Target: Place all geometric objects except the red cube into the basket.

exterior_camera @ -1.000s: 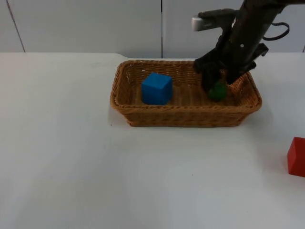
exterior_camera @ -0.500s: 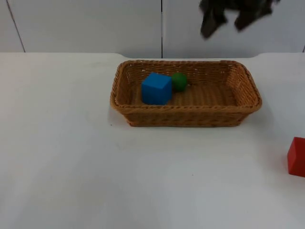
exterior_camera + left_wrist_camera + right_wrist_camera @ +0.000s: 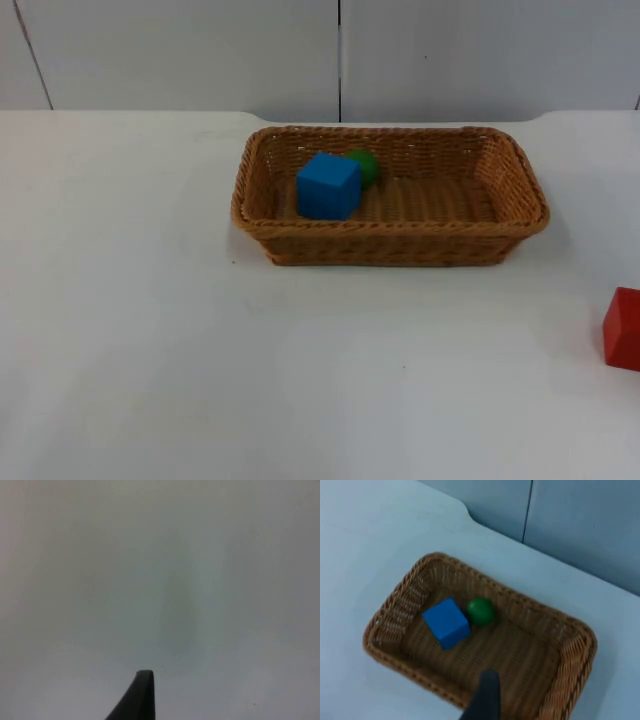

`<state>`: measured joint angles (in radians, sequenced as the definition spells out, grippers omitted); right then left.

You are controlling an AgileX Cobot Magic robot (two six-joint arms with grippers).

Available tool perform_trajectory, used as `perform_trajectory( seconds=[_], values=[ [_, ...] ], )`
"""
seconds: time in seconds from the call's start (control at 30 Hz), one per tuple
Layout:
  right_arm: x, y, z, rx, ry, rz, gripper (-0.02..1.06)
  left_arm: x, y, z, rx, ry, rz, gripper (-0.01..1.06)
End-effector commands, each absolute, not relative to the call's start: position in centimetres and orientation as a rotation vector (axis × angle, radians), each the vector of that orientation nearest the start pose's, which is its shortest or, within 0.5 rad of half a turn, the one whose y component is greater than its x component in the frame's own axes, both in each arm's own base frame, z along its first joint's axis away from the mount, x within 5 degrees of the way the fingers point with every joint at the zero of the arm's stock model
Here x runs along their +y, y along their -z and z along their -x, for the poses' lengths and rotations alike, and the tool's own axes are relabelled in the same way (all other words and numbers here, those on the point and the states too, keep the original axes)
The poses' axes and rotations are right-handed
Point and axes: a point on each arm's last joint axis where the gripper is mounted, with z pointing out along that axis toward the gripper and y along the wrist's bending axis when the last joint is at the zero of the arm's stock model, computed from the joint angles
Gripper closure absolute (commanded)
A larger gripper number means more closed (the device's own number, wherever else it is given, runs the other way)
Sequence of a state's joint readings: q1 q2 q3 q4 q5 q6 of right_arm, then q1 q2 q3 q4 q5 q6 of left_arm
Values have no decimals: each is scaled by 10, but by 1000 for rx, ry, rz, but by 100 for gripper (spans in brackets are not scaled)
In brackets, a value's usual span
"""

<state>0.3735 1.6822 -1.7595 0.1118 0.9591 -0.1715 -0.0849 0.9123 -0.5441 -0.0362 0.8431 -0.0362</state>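
The wicker basket (image 3: 392, 246) stands at the back middle of the white table. Inside it, toward its left end, sits a blue cube (image 3: 328, 185) with a green ball (image 3: 364, 164) resting against the cube's far right corner. The red cube (image 3: 623, 328) lies on the table at the far right, well apart from the basket. My right gripper (image 3: 487, 700) hangs high over the basket (image 3: 402, 605), looking down on the blue cube (image 3: 446, 622) and the green ball (image 3: 480, 611), holding nothing. My left gripper (image 3: 140, 700) waits above bare table.
A grey partition wall (image 3: 200, 50) closes off the table at the back. Wide white table surface (image 3: 250, 380) spreads in front of and to the left of the basket.
The right arm let go of the green ball in the basket's right half, rose and left the top view. The ball rolled left and came to rest against the blue cube.
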Motion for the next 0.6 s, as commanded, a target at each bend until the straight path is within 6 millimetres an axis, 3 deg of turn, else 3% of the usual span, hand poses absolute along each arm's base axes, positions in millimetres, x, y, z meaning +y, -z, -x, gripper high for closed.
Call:
perform_trajectory(
  seconds=[0.0,0.07,0.1,0.27,0.3,0.5,0.53,0.57],
  values=[
    [135,-406,-324,2244,-243,590,30,-16,-240,-142,2697,108,-24,5],
    [125,-405,-299,2206,-246,573,30,-18,-243,-142,2691,132,-82,5],
    [125,-405,-299,2206,-246,573,30,-18,-243,-142,2691,132,-82,5],
    [98,-393,-228,2134,-268,534,30,-19,-259,-130,2586,149,-131,5],
    [98,-393,-228,2134,-268,534,30,-19,-259,-130,2586,149,-131,5],
    [64,-376,-141,2044,-281,514,30,-19,-288,-91,2331,211,-112,5],
    [64,-376,-141,2044,-281,514,30,-19,-288,-91,2331,211,-112,5],
    [59,-373,-128,2022,-283,510,30,-19,-293,-82,2278,213,-114,5]
  ],
)
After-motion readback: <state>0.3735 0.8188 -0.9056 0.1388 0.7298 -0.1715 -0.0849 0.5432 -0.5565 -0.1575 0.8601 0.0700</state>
